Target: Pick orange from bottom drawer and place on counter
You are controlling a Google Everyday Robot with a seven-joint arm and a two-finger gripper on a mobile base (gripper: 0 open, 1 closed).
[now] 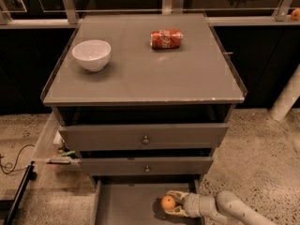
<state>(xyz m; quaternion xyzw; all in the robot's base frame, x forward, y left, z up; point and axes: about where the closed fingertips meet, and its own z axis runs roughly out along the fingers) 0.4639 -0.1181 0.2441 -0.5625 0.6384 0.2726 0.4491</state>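
Observation:
The orange (168, 203) is held above the floor of the open bottom drawer (126, 205), near its right side. My gripper (169, 203) reaches in from the lower right on a pale arm, and its two fingers (176, 194) stand above and below the orange, closed around it. The counter (145, 74) is the flat grey top of the cabinet above.
A white bowl (91, 55) stands at the counter's left. A crushed red soda can (166, 38) lies at its back right. Two upper drawers with round knobs (146, 139) stick out slightly. Cables and a black bar (18, 186) lie on the floor at left.

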